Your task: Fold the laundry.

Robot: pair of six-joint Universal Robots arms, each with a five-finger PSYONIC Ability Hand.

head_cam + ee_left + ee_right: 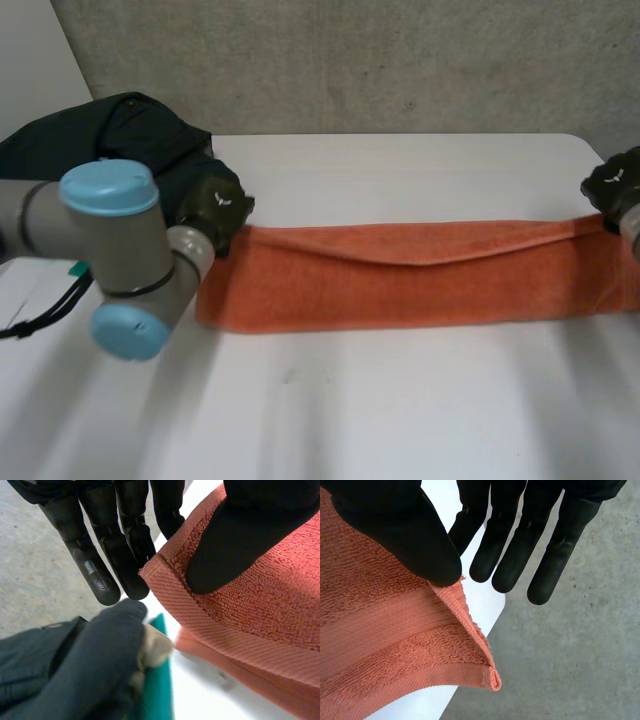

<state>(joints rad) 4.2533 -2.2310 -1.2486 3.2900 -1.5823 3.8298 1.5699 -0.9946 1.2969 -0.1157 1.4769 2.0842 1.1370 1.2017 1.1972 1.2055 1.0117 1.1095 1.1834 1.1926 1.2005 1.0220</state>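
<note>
An orange towel (420, 275), folded lengthwise into a long band, is stretched across the white table (400, 400) between my two hands. At the band's left end is my left hand (215, 205). Its thumb (240, 535) presses the towel (260, 605) near a hemmed corner, pinching it against the straight fingers (100, 555) behind. My right hand (615, 185) holds the right end at the table's edge. There the thumb (405, 530) pins a raised corner of the towel (380, 630), and the straight fingers (550, 545) reach past it.
A heap of dark clothes (110, 135) lies at the table's back left, just behind my left hand; it appears beyond the fingertips as dark cloth (75, 665) with something teal (157, 690). My left arm (110, 250) crosses the front left. Grey floor (570, 670) lies past the right edge.
</note>
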